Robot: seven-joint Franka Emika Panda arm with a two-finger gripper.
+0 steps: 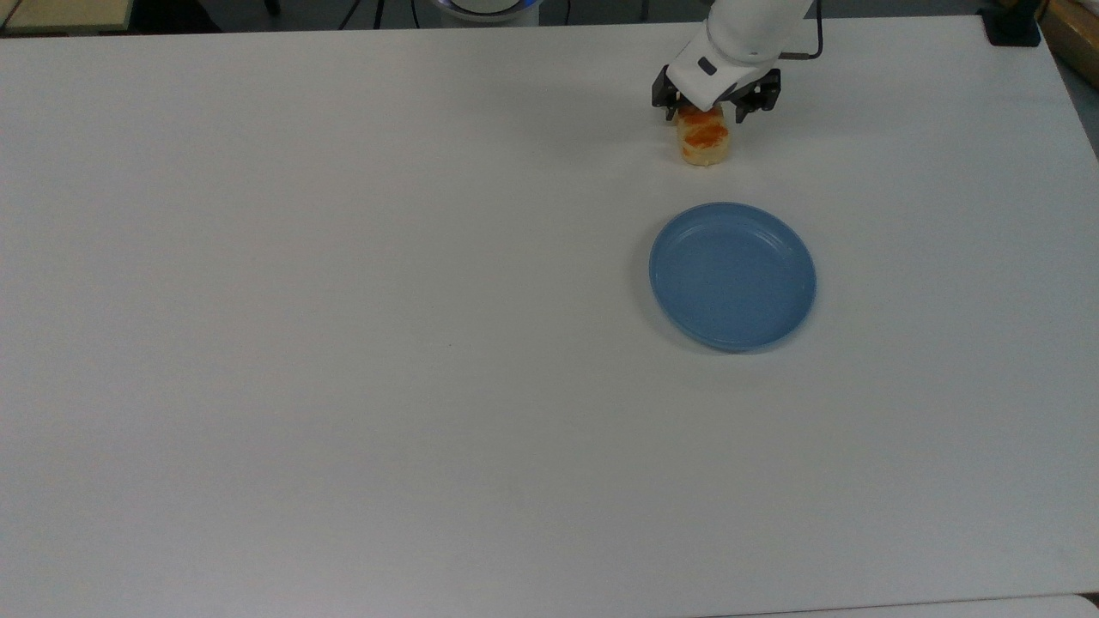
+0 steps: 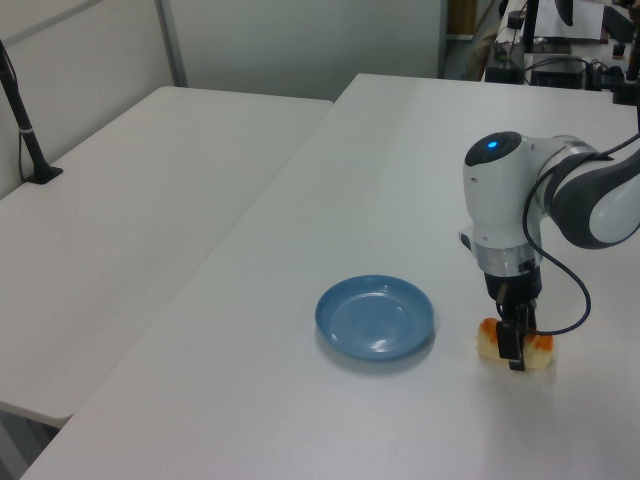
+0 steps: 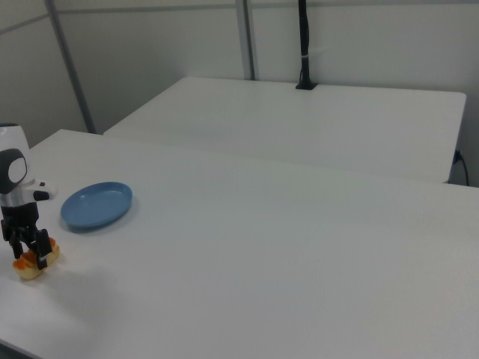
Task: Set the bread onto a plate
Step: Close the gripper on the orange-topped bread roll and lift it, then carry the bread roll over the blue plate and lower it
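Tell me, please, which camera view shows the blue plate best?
The top view: the plate appears as a full unobstructed circle. The left view shows it as an oval; the right view shows it flatter, near the table's edge.

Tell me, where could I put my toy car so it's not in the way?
Nearly all of the white table is bare: the whole stretch to the top view's left of the round blue plate, and the strip below it. It is crowded only where the gripper straddles the small yellow bread, just above the plate.
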